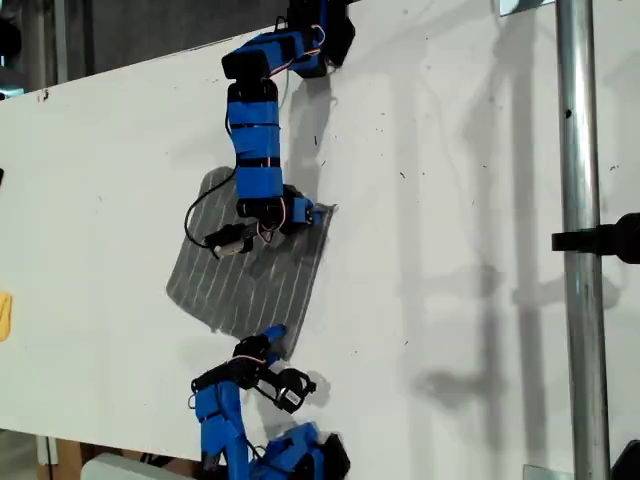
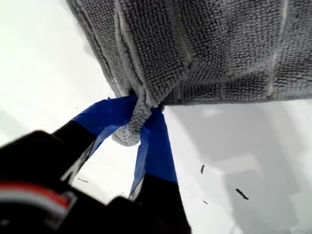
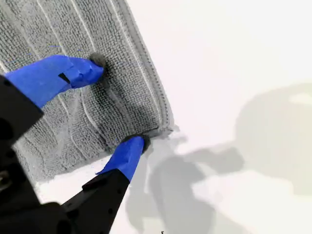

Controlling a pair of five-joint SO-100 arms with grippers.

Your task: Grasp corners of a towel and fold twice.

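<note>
The dark grey striped towel (image 1: 250, 285) lies spread on the white table (image 1: 450, 150). My first gripper (image 1: 272, 335) (image 2: 139, 117), on the arm at the bottom of the exterior view, is shut on the towel's near corner (image 2: 129, 134); the cloth (image 2: 219, 44) is bunched between its blue fingers and rises off the table there. My second gripper (image 1: 308, 212) (image 3: 117, 105), on the arm reaching from the top of the exterior view, is open. One fingertip (image 3: 95, 66) presses on the towel (image 3: 29, 19). The other fingertip (image 3: 135, 144) sits at the cloth's edge beside another corner (image 3: 165, 127).
A metal pole (image 1: 580, 250) with a black clamp (image 1: 600, 240) stands at the exterior view's right. A yellow object (image 1: 4, 315) shows at the exterior view's left edge. Arm shadows fall on bare table to the towel's right in the exterior view.
</note>
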